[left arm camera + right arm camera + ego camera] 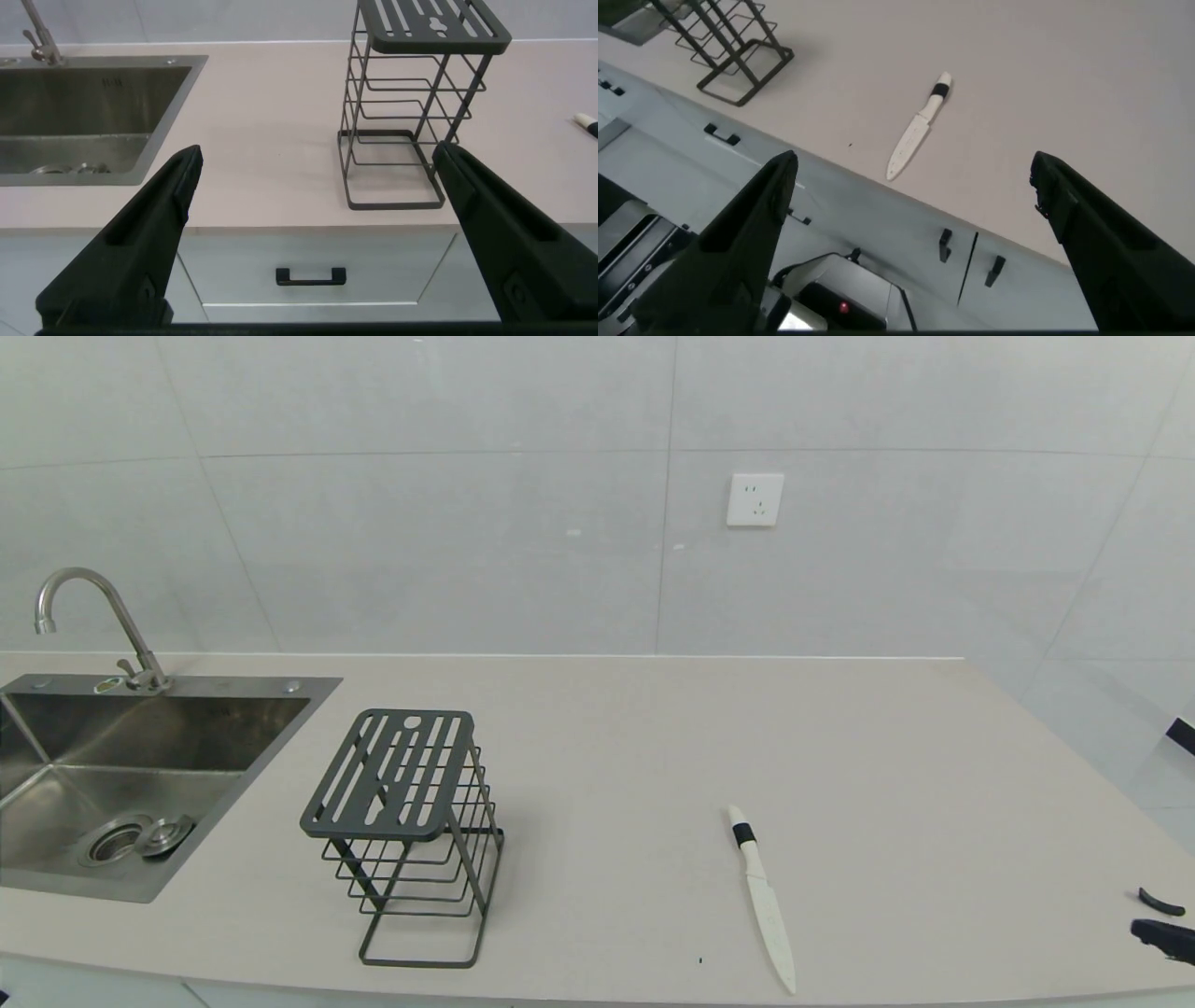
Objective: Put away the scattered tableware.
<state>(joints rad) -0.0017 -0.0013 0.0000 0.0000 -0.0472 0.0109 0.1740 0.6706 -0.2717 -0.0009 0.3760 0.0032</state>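
A white knife (762,894) with a black band on its handle lies flat on the beige countertop (859,747), near the front edge and right of centre. A dark wire rack (403,833) with a slotted top stands upright left of it. My right gripper (1162,919) shows at the far right edge, open. In the right wrist view it (913,166) hangs open above the counter's front edge, with the knife (917,131) below and beyond it. My left gripper (318,154) is open in front of the counter, facing the rack (420,103). The knife's handle tip (587,121) peeks in.
A steel sink (233,687) with a curved faucet (93,616) is set into the counter's left end. A wall socket (754,499) sits on the tiled wall. Drawers with black handles (310,275) run below the counter. Open counter lies between rack and knife.
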